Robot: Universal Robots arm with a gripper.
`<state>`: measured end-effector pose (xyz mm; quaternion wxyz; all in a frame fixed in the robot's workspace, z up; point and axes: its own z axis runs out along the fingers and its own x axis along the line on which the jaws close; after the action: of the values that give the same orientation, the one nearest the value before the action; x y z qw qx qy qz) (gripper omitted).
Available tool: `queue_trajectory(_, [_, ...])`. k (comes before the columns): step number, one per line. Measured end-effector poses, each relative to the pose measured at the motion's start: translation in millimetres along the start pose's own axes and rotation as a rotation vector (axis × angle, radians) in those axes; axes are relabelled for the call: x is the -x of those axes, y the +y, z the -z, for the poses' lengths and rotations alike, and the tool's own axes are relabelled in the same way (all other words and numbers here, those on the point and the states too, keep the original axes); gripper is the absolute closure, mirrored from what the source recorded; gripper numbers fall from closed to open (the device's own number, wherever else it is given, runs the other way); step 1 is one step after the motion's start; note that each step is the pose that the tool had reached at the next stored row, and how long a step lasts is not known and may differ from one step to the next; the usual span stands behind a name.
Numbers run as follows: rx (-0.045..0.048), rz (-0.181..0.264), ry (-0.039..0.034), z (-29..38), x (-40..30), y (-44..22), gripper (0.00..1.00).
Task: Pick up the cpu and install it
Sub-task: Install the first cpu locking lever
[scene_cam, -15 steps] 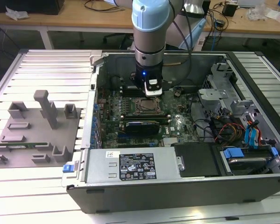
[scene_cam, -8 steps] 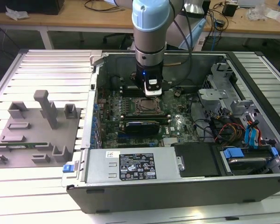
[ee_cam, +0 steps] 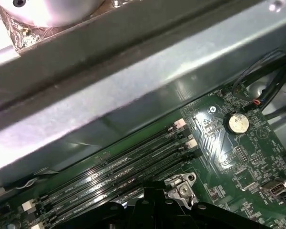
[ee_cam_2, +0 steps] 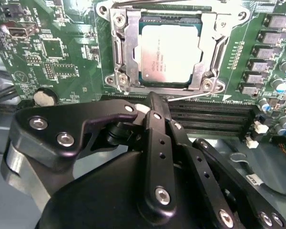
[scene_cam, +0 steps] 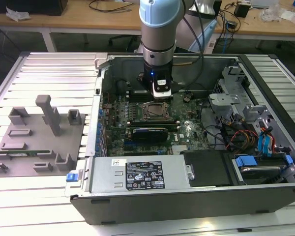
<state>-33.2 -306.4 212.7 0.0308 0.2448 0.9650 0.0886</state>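
The socket (ee_cam_2: 121, 47) held the cpu (ee_cam_2: 169, 52) lying flat, with my gripper (ee_cam_2: 153, 100) just beside it. It was pressed together. The chip looked light, stiff and fragile, best taken by opposite edges.

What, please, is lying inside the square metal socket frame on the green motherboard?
The small, square, pale silver-topped cpu lies flat inside the square metal socket frame, between the frame's side plates. Whatever is beneath the chip is covered by it.
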Motion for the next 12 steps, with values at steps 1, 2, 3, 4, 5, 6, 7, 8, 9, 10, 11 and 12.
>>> queue_trajectory(1, [-0.0001,0.0,-0.0001,0.0,-0.3,0.3,0.89])
queue_trajectory(2, [-0.0001,0.0,-0.0001,0.0,-0.5,0.6,0.89])
queue_trajectory(3, [0.0001,0.0,-0.0003,-0.2,-1.4,1.6,0.89])
queue_trajectory(4, [0.0001,0.0,-0.0006,-0.5,-2.9,3.1,0.89])
queue_trajectory(5, [0.0002,0.0,-0.0007,-0.8,-5.0,5.0,0.89])
queue_trajectory(6, [0.0002,0.0,-0.0007,-0.9,-6.0,5.8,0.89])
queue_trajectory(7, [0.0002,0.0,-0.0007,-1.0,-6.7,6.3,0.89])
queue_trajectory(8, [0.0002,0.0,-0.0008,-1.0,-7.0,6.5,0.89])
queue_trajectory(9, [0.0002,0.0,-0.0008,-1.0,-7.4,6.7,0.89])
queue_trajectory(10, [0.0002,0.0,-0.0008,-1.0,-7.8,6.6,0.89])
queue_trajectory(11, [0.0004,0.0,-0.001,-1.0,-8.1,6.6,0.89])
queue_trajectory(12, [0.0006,0.0,-0.0012,-1.2,-8.4,6.5,0.89])
